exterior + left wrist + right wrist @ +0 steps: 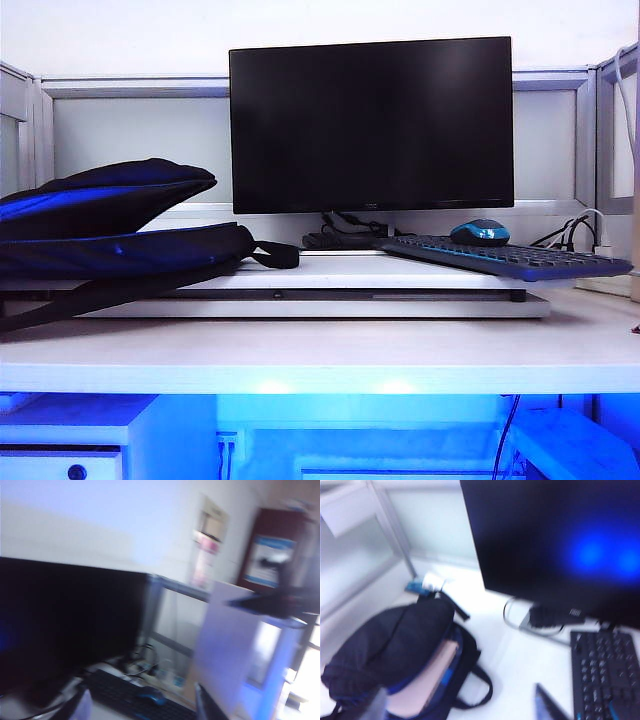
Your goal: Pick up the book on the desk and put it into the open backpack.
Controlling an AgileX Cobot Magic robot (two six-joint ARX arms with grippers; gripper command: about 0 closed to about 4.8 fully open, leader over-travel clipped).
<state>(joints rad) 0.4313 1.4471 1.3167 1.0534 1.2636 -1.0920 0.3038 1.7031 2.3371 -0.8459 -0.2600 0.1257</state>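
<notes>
Two blurred dark fingertips (547, 704) of my right gripper (465, 705) sit at the close edge of its wrist view, spread well apart with nothing between them. Below that gripper lies the backpack (395, 650), its mouth gaping, and the book (427, 680) shows as a pale pink slab inside the opening. My left gripper (140, 702) is also parted and empty, its fingers (207, 705) framing a blurred look at the keyboard (125, 697), the mouse (152, 697) and the monitor (70, 625).

From the outside camera neither arm is in sight. On the desk (320, 350) the backpack (110, 235) rests at the left on a white riser (400, 300), flap lifted; the book cannot be seen from this side.

I judge the placing step done: the book is in the bag and both grippers have let go. What remains, as I read it, is to draw both arms clear without catching the strap (275, 255) or nudging the flap.
</notes>
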